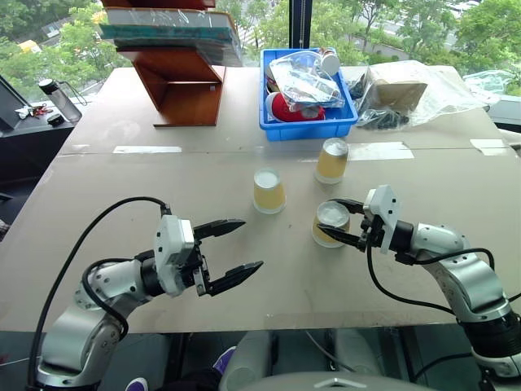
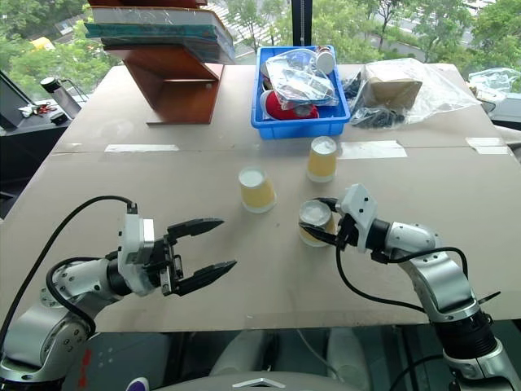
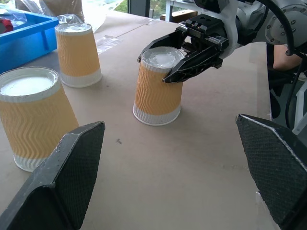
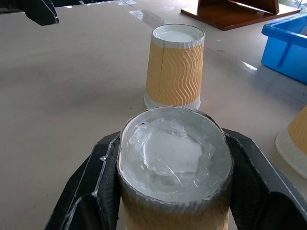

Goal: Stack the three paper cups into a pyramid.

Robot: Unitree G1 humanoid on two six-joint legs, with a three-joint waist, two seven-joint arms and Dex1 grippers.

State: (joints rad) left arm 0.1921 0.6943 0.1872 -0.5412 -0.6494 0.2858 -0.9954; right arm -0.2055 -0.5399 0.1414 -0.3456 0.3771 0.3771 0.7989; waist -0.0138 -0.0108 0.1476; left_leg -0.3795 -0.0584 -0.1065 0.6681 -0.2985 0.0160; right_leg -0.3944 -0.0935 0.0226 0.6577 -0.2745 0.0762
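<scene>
On the brown table [image 1: 163,269], right claw [image 1: 339,221] pinches the nearest cup [image 1: 330,226] — left claw [image 1: 232,254] spread.

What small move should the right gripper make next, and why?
Probably slide its cup left until it stands beside the middle cup. The right gripper is shut on that cup near its top, and all three cups, including the far cup, stand upside down and apart on the table. A pyramid needs two bases touching. The left gripper is open.
</scene>
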